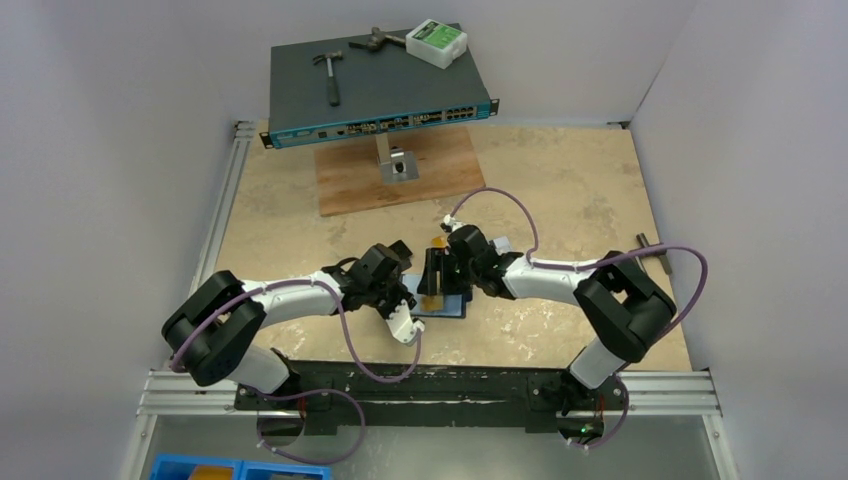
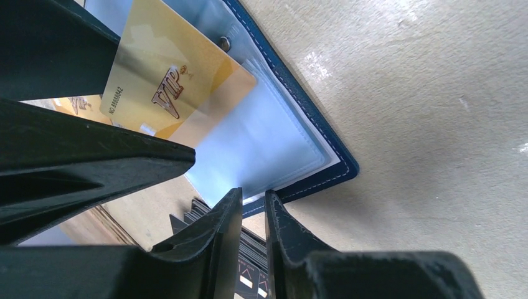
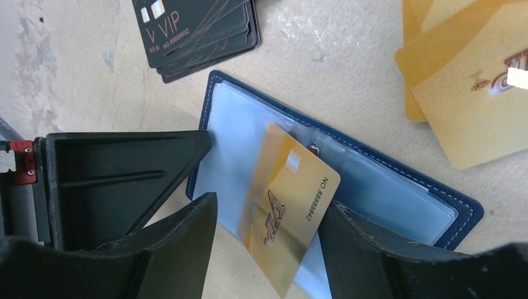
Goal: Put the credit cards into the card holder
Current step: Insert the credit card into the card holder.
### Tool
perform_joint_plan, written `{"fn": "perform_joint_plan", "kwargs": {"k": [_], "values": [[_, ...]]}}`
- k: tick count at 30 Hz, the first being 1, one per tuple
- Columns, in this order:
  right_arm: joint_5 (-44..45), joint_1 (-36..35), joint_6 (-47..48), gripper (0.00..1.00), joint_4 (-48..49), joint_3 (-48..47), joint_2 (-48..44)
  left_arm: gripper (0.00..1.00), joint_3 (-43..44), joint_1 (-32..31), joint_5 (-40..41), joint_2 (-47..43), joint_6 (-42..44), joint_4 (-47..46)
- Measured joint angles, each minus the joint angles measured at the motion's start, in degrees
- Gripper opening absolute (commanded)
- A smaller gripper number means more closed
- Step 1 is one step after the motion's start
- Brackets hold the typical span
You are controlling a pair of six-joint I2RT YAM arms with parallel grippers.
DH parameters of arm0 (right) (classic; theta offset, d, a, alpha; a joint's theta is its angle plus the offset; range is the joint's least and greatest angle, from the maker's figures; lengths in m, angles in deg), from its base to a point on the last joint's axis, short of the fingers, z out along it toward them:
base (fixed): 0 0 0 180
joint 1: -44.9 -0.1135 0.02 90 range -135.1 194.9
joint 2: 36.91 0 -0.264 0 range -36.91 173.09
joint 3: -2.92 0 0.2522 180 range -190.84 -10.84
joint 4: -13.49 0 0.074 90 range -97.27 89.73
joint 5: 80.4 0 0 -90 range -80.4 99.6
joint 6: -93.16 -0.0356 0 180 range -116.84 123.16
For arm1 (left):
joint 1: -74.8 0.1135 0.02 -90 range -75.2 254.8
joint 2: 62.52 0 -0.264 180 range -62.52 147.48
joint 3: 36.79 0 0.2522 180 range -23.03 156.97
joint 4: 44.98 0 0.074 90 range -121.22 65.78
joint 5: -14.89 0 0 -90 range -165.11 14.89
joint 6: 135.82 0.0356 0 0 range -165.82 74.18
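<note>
**Gold card half-seated in the open card holder, toward the middle of the table's near edge**

The right tool [image 3: 268, 208] stood open, its jaws wider than the gold card [image 3: 292, 218]. The card stuck out of a clear sleeve at a slant, likely let go so it could be pushed home. The left tool [image 2: 254, 194] was closed to a slit on the edge of the card holder [image 3: 386, 193], apparently pinning it flat. Black cards [image 3: 199, 31] and more gold cards [image 3: 473, 93] waited on the table [image 3: 348, 56] just beside it.
</note>
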Motion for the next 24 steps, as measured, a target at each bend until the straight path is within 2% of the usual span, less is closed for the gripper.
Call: {"fn": "perform_joint_plan", "kwargs": {"k": [16, 24], "values": [[5.60, -1.01, 2.40, 0.60, -11.67, -3.78, -1.20, 0.20, 0.02, -0.37, -0.79, 0.00, 0.79, 0.20], [6.08, -1.05, 2.71, 0.55, -12.24, -3.78, -1.27, 0.19, 0.07, -0.37, -0.74, 0.00, 0.74, 0.26]]}}
